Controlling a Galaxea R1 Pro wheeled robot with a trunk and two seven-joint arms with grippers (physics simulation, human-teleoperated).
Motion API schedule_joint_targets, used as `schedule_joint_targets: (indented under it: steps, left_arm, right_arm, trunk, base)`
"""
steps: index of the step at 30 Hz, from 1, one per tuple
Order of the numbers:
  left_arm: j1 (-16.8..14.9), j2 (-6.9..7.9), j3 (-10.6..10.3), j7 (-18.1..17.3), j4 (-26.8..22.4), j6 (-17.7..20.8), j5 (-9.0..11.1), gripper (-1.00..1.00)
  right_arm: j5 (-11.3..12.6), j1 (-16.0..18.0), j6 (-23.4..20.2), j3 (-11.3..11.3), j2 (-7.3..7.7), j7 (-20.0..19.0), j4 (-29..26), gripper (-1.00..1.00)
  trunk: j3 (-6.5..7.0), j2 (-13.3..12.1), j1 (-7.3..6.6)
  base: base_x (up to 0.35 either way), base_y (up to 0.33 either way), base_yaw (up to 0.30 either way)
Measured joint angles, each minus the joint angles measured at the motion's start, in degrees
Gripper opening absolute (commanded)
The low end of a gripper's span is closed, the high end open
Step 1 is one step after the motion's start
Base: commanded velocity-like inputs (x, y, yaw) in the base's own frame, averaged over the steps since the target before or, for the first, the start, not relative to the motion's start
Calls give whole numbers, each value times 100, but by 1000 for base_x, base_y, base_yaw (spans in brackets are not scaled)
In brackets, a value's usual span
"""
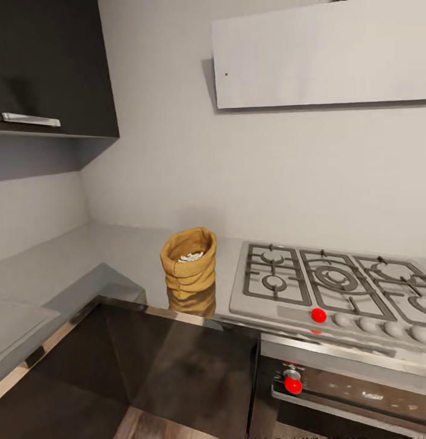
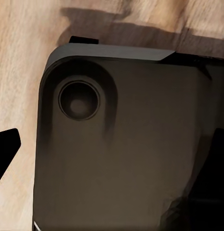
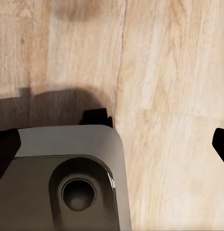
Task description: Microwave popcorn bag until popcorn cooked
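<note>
Grippers hang low over wood floor (image 3: 179,72) beside robot base (image 2: 131,159); jaw state unclear. Popcorn bag (image 1: 189,263) upright near countertop (image 1: 85,256) front edge, just left of hob (image 1: 335,286), kernels (image 1: 191,256) inside. Bag ahead and above; neither arm clearly nearer.

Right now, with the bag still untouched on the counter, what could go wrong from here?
The popcorn bag stands open-topped with loose popcorn near its rim, so a tilted or squeezing grasp could spill kernels. It sits near the countertop front edge and close beside the gas hob; a clumsy reach might knock it off or against the grates. Both wrist views face the wood floor, so the arms must rise far.
</note>
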State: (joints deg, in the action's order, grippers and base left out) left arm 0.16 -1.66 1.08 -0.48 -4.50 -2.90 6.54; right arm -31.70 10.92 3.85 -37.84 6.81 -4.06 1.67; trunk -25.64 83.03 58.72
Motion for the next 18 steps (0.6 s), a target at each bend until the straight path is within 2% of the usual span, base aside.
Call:
schedule_joint_targets:
  steps: [16,18]
  left_arm:
    - [0,0,0,0,-1,0,4,100]
    - [0,0,0,0,-1,-1,4,100]
  right_arm:
    - [0,0,-3,0,1,0,0,100]
    - [0,1,-9,0,7,0,-2,100]
  trunk:
    - [0,0,0]
    - [0,0,0]
  base:
    - [0,0,-240]
    - [0,0,-95]
